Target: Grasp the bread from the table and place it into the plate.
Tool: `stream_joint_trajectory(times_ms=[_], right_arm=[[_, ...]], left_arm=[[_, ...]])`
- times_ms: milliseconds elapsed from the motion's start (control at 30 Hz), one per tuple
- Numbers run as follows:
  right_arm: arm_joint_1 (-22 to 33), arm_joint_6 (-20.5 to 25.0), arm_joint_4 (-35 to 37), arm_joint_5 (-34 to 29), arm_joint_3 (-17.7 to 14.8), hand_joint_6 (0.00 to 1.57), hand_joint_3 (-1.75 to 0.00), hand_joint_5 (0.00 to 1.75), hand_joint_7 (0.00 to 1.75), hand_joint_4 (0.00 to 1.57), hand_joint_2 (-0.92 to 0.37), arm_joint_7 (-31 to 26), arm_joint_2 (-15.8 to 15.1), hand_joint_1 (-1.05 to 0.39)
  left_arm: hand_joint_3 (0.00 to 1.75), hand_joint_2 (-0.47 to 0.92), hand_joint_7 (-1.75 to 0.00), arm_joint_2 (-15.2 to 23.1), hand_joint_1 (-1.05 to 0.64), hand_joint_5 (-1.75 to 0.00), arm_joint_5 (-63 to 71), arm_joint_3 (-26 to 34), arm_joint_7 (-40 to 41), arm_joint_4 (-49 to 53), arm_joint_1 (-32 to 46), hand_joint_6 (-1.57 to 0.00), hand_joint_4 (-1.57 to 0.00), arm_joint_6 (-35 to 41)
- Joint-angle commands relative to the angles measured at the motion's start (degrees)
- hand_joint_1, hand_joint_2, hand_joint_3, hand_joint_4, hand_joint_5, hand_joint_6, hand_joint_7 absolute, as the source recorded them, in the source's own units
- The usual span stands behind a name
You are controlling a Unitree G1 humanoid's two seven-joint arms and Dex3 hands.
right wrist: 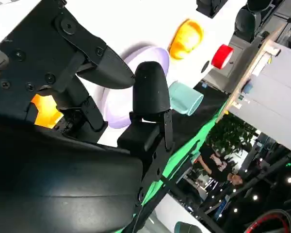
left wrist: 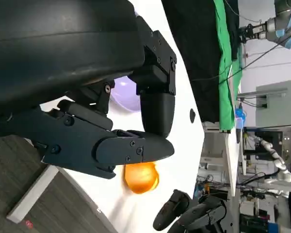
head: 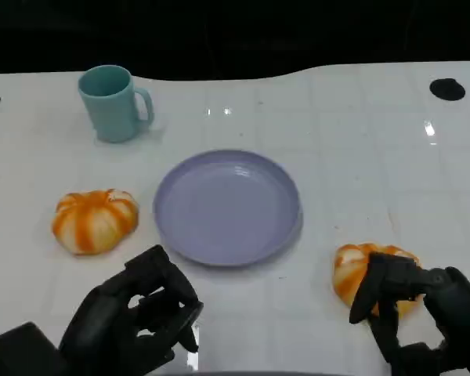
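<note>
I see two breads on the table (head: pixel 360 157): the near bread (head: pixel 352 270) lies at my right, just beside the right hand (head: pixel 411 301), and the far bread (head: pixel 95 221) lies left of the plate (head: pixel 227 207), apart from it. The right hand has its fingers (head: pixel 368 294) curved over the near bread but is held above it, not touching it; the bread rests on the table. The left hand (head: pixel 137 317) holds nothing, its fingers half curled, near the table edge. I judge the bread to be light and soft, with a rounded ribbed crust, so it may squash or roll if I press too hard; I would take it from both sides across the round body, low, with a gentle hold. The plate is shallow with a low rim, so a short lift should be enough. The right hand covers much of the near bread, so its far side is hidden. In the right wrist view the bread shows as an orange patch behind the fingers. A cup (head: pixel 112 103) stands well behind the plate.
</note>
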Motion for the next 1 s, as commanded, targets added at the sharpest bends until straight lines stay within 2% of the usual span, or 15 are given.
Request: stream_joint_trajectory(times_ms=[33,167,367,500,533,600,633,733,833,1000], right_arm=[[0.0,2.8,-2.2,0.9,-1.0,0.78,-1.47,1.66,1.29,0.84,-0.27,-0.5,0.2,-0.12],[0.2,7.4,-5.5,0.0,-1.9,0.69,-1.36,1.47,1.07,0.66,-0.29,-0.4,-0.4,-0.18],[0.0,13.8,-12.4,-4.9,-3.0,0.50,-0.97,1.11,0.69,0.42,-0.43,0.7,-3.6,-0.29],[-0.5,15.9,-16.2,-9.3,-3.7,0.39,-0.60,0.95,0.44,0.17,-0.57,3.1,-8.0,-0.31],[-0.5,16.6,-17.1,-10.2,-3.9,0.33,-0.42,0.86,0.36,0.07,-0.64,3.9,-9.0,-0.32],[-0.4,18.7,-19.0,-11.5,-4.1,0.30,-0.26,0.75,0.28,0.02,-0.71,5.7,-10.8,-0.33],[-0.4,19.5,-19.9,-12.3,-4.2,0.28,-0.18,0.63,0.24,0.01,-0.73,6.5,-11.7,-0.32],[-0.3,22.2,-23.3,-16.2,-4.3,0.23,-0.08,0.46,0.16,0.00,-0.75,9.4,-14.9,-0.33],[-0.4,25.1,-26.5,-19.4,-4.3,0.20,-0.03,0.36,0.11,0.00,-0.74,12.2,-17.1,-0.34],[-1.2,28.3,-29.4,-23.3,-3.5,0.19,0.00,0.26,0.07,0.00,-0.71,14.7,-18.0,-0.31]], left_arm=[[0.43,0.92,-1.69,0.8,-0.47,-1.75,-0.4,0.5,-0.4,-0.2,0.1,-0.46,-0.68,-0.2],[0.43,0.92,-1.69,0.8,-0.48,-1.75,-0.5,0.5,-0.3,-0.2,0.0,-0.46,-0.68,-0.2],[0.44,0.92,-1.69,1.0,-0.48,-1.75,-0.1,0.4,-0.1,-0.4,0.1,-0.46,-0.68,0.0],[0.44,0.92,-1.69,1.0,-0.47,-1.75,0.1,0.4,-0.2,-0.1,0.0,-0.46,-0.68,-0.4],[0.44,0.92,-1.69,1.0,-0.47,-1.75,0.1,0.5,-0.3,0.0,0.0,-0.46,-0.68,-0.5],[0.44,0.92,-1.69,1.0,-0.47,-1.75,0.1,0.5,-0.4,0.1,0.0,-0.46,-0.68,-0.6],[0.44,0.92,-1.69,1.0,-0.47,-1.75,0.0,0.5,-0.4,0.3,-0.1,-0.46,-0.68,-0.7],[0.44,0.92,-1.70,0.9,-0.46,-1.75,0.2,0.3,-0.2,0.3,-0.3,-0.46,-0.69,-0.5],[0.45,0.92,-1.70,0.8,-0.47,-1.75,0.5,0.1,0.0,0.5,-0.5,-0.46,-0.69,-0.4],[0.45,0.92,-1.70,0.7,-0.47,-1.75,1.5,-0.1,0.3,1.1,-1.0,-0.46,-0.69,-0.8]])
